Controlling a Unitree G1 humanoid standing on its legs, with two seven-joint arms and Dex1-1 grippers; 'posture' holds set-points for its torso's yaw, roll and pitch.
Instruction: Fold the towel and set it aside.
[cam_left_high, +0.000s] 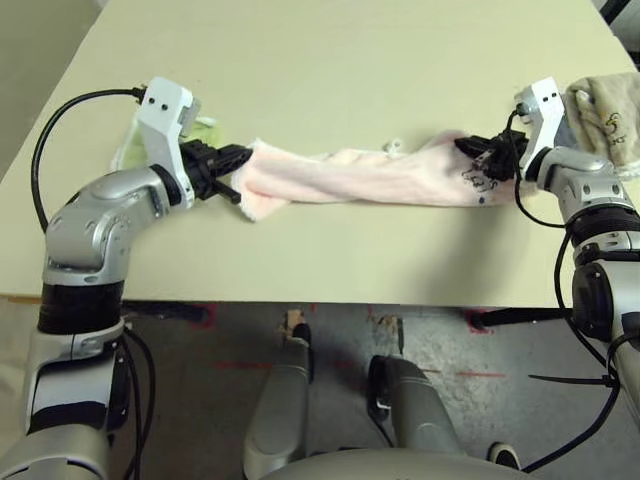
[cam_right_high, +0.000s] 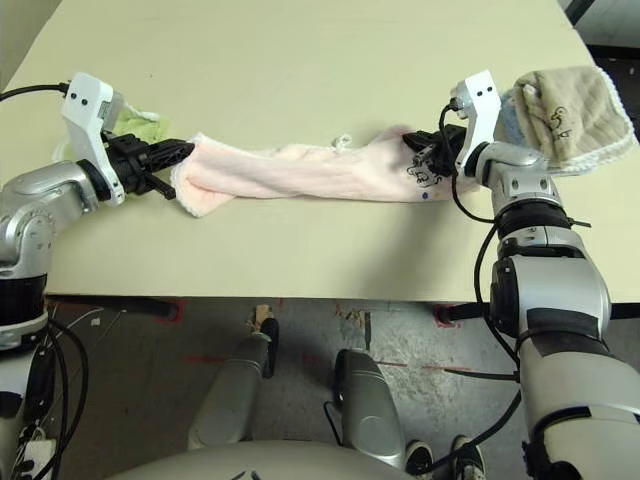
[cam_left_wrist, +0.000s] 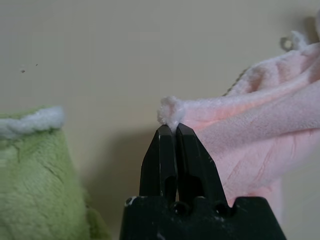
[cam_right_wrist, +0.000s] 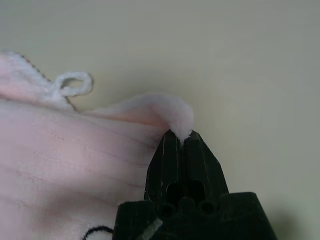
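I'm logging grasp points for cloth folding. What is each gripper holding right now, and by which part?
Both hold the pink towel: the left gripper is shut on a corner at one end, the right gripper on a corner at the other.

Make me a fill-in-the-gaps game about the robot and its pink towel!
1. The left gripper is shut on a ____ of the towel.
2. The towel is stretched between ____ grippers; the other is the right gripper.
3. Beside the left gripper lies a ____ cloth.

Missing words: corner; two; green
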